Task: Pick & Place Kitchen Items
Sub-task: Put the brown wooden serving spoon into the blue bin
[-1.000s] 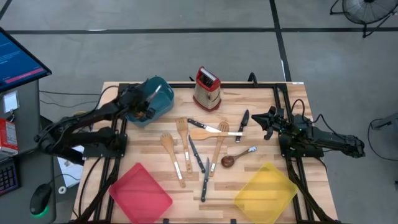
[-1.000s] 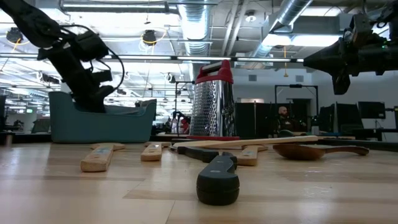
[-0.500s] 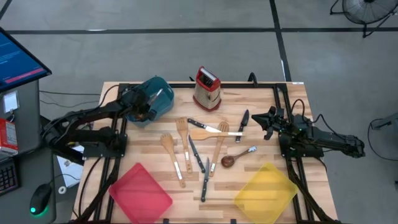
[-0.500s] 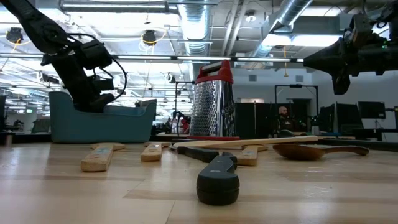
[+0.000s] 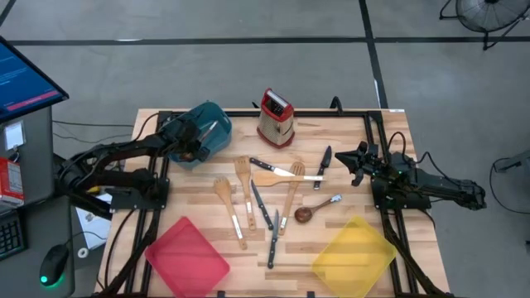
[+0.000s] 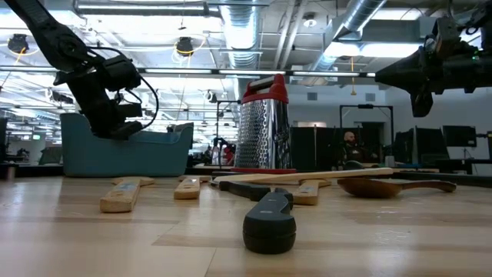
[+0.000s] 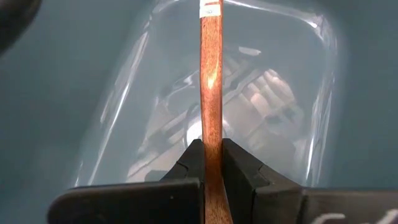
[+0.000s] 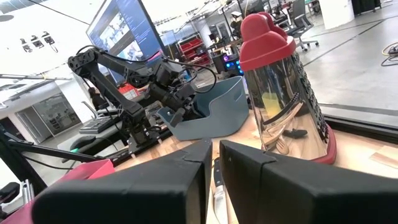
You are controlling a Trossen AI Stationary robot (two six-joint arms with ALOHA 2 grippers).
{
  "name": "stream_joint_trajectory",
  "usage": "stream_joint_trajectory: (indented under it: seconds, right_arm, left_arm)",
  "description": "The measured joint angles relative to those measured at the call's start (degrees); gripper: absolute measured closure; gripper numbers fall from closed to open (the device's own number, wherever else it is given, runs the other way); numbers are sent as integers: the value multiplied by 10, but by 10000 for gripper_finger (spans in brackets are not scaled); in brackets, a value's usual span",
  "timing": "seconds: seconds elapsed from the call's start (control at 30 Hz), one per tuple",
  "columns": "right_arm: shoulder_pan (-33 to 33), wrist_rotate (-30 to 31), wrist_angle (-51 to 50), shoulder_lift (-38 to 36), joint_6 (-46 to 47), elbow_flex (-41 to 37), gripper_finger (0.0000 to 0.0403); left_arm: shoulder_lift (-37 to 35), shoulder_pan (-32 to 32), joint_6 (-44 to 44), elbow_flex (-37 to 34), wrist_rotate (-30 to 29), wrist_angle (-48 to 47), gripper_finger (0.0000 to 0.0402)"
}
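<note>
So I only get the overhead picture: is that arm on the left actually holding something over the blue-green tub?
Observer: Yes. Its wrist camera shows the left end effector shut on a reddish-brown wooden handle, with the teal bin open below it.
Visitor: Is it down inside the bin?
Observer: The table-level view puts it inside, below the rim. I can't tell whether it touches the bin.
Visitor: And the other arm?
Observer: At table level, the right end effector hangs well above the tabletop.
</note>
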Motion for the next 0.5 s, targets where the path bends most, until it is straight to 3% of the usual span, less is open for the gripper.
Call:
stream_joint_trajectory:
  seconds: [0.5]
  right_arm:
    - [0, 0, 0, 0, 0, 0, 359]
  left_arm:
    - [0, 0, 0, 0, -1, 1, 337]
